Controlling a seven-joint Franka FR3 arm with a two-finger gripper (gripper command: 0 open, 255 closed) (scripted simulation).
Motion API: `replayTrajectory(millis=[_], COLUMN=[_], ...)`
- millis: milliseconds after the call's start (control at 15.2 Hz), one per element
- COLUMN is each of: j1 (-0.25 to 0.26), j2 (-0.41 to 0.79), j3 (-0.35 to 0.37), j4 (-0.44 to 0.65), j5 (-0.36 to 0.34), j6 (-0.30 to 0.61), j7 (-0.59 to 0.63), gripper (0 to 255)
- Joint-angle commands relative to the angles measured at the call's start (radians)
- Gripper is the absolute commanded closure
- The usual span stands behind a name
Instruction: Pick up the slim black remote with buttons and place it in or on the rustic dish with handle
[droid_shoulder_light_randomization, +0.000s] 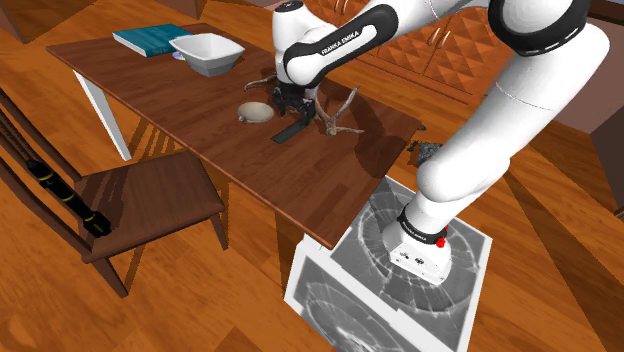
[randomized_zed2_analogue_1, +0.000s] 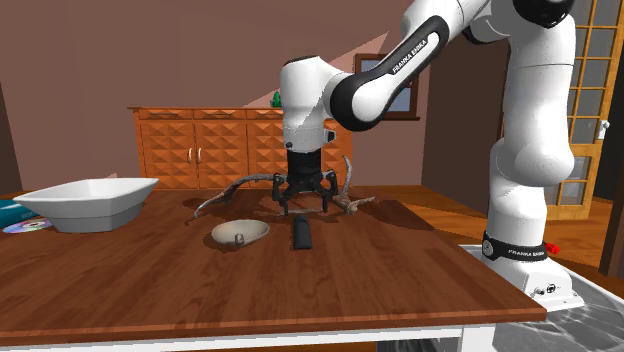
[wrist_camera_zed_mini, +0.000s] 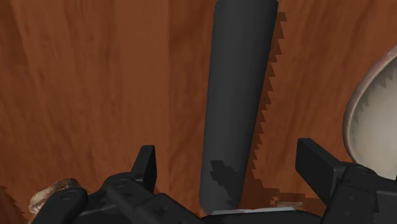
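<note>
Black and slim, the remote (randomized_zed2_analogue_1: 301, 235) lies flat on the brown wooden worktop (randomized_zed2_analogue_1: 140, 285), just beside the pale dish (randomized_zed2_analogue_1: 240, 233). The end effector (randomized_zed2_analogue_1: 303, 205) hangs above its far end, fingers spread apart and clasping nothing. A grip taken this near one end could, by the look of it, let the long body droop or swing. A shallow pinch on its rounded edges might squirt it toward the branch (randomized_zed2_analogue_1: 355, 203) nearby. Its casing reads matte and dark grey, and no buttons can be made out.
</note>
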Motion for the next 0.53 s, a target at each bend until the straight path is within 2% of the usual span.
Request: replayTrajectory(millis=[0, 462], j1=[-0.007, -0.011], j2=[0.05, 0.112], j3=[-0.006, -0.022], j4=[0.032, 0.001], j5=[-0.062, -0.121], j6=[0.006, 0.087], j7=[0.112, 0.151], gripper=[0, 0])
